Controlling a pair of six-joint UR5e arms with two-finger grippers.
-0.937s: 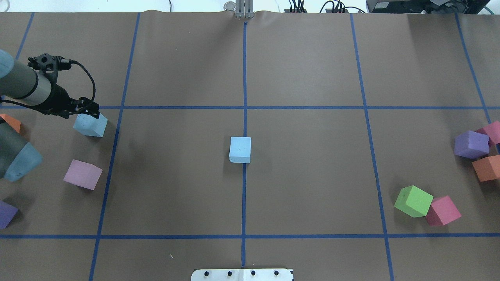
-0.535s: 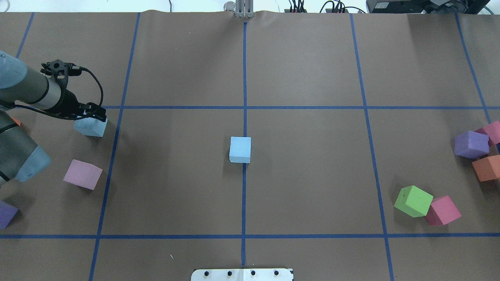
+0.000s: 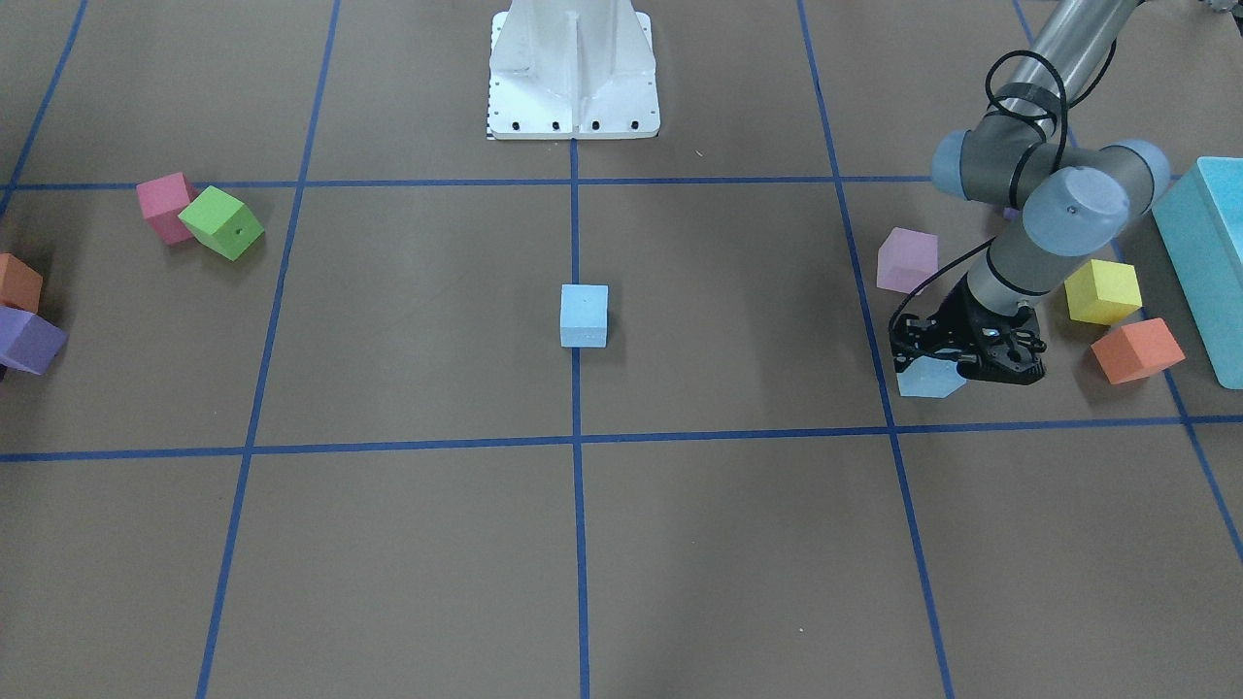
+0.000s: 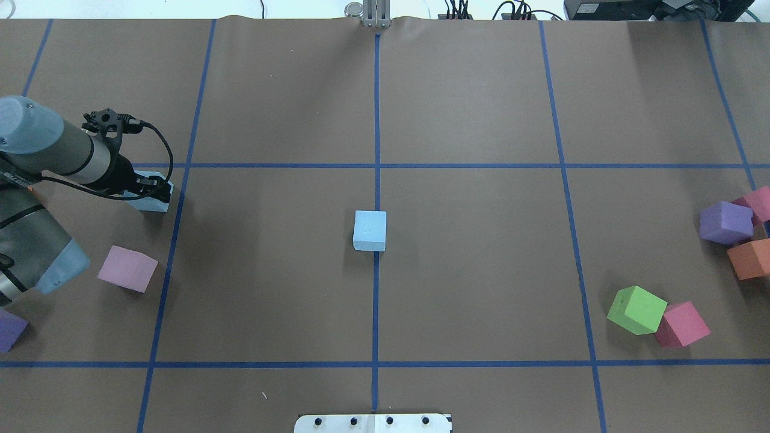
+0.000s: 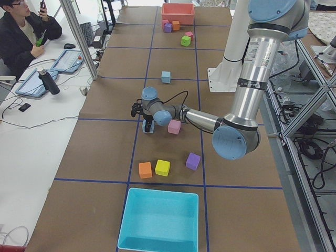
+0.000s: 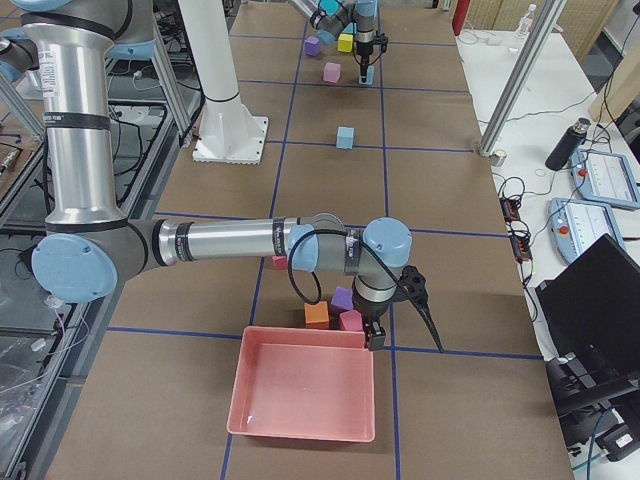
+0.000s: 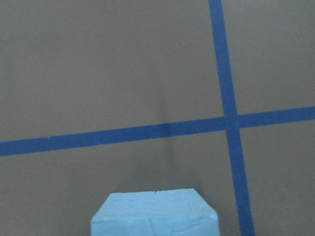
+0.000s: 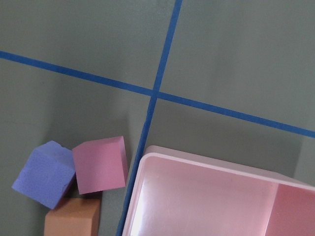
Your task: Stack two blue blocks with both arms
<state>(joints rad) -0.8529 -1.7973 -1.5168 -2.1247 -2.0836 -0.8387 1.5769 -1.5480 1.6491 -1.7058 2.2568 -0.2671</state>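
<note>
**Exterior front-facing.** The left gripper is lowered over the outer blue block, which rests on the table. Whether the fingers have closed on it cannot be told. The central blue block sits alone on the middle tape line. Judged stage: grasping, with lift, carry and stacking all left to do.

**Overhead exterior.** The left gripper hides most of the outer blue block. The central blue block lies well apart. No right arm appears.

**Exterior left.** Only this view shows the whole turquoise bin.

**Exterior right.** Only this view shows the right gripper, raised beside the pink tray. Its finger state cannot be told.

**Left wrist-mounted.** The outer blue block is centred at the lower edge. No fingers are visible.

**Right wrist-mounted.** The view shows the pink tray, a purple cube and a pink cube. No blue block is in it.
</note>
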